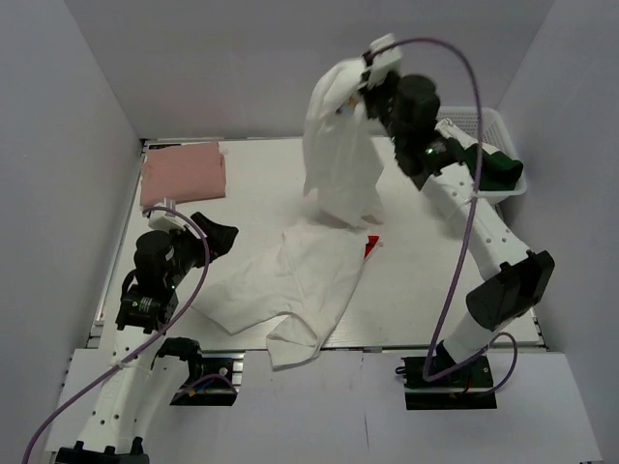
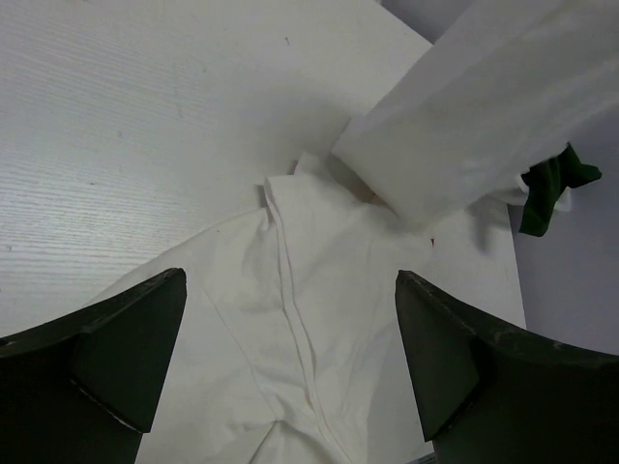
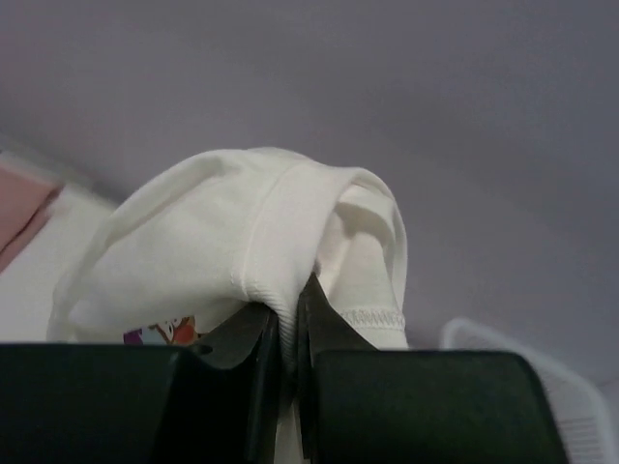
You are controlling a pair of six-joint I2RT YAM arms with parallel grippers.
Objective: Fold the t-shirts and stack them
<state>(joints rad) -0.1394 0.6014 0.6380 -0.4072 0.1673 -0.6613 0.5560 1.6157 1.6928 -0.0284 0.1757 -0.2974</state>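
My right gripper [image 1: 370, 70] [image 3: 289, 314] is raised high at the back and shut on the ribbed hem of a white t-shirt [image 1: 338, 145] [image 3: 242, 242], which hangs down to the table. It also shows in the left wrist view [image 2: 484, 116]. A second, large white t-shirt [image 1: 300, 280] [image 2: 290, 319] lies crumpled on the table below it, with a bit of red print [image 1: 371, 246] peeking out. My left gripper [image 1: 221, 237] [image 2: 290, 300] is open and empty, well above that shirt's left edge. A salmon-pink t-shirt [image 1: 182, 174] lies folded at the back left.
A white mesh basket [image 1: 503, 121] stands at the back right with a dark green t-shirt [image 1: 498, 166] [image 2: 551, 188] draped in it. White walls close in the table at the back and both sides.
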